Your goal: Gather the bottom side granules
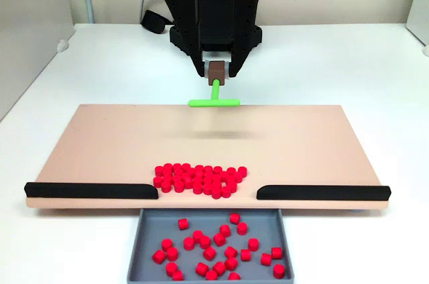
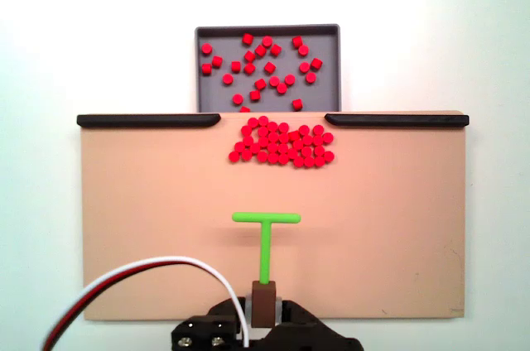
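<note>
The granules [image 1: 200, 179] [image 2: 281, 144] form one dense red patch on the beige board [image 1: 120, 143] [image 2: 149, 202], right before the gap between two black rails. My gripper [image 1: 216, 69] [image 2: 263, 305] is shut on the brown block of a green T-shaped pusher [image 1: 214, 101] [image 2: 266, 220]. The pusher's crossbar hovers over the middle of the board, a short way from the granules.
A grey tray [image 1: 141, 230] [image 2: 201, 61] beyond the gap holds several loosely strewn red pellets. Black rails [image 1: 90, 191] [image 1: 323, 192] [image 2: 147, 120] [image 2: 402, 120] line the board's edge on either side of the gap. White and red cables [image 2: 124, 281] run beside the arm.
</note>
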Action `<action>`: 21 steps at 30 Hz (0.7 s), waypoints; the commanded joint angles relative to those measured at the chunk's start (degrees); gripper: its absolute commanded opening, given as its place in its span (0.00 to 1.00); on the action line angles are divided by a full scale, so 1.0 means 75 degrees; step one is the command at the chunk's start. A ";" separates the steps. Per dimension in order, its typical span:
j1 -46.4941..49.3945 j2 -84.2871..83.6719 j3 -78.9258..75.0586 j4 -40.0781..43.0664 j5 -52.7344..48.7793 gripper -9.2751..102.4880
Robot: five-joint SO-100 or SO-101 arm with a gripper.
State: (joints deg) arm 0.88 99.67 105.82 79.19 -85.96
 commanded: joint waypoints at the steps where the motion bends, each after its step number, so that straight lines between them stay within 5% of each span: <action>1: -0.0059 0.0082 -0.0059 0.0023 0.0082 0.08; 21: 0.0035 0.0445 -0.0059 0.0023 -0.0246 0.09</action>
State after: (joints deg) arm 1.32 100.46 105.82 79.19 -87.98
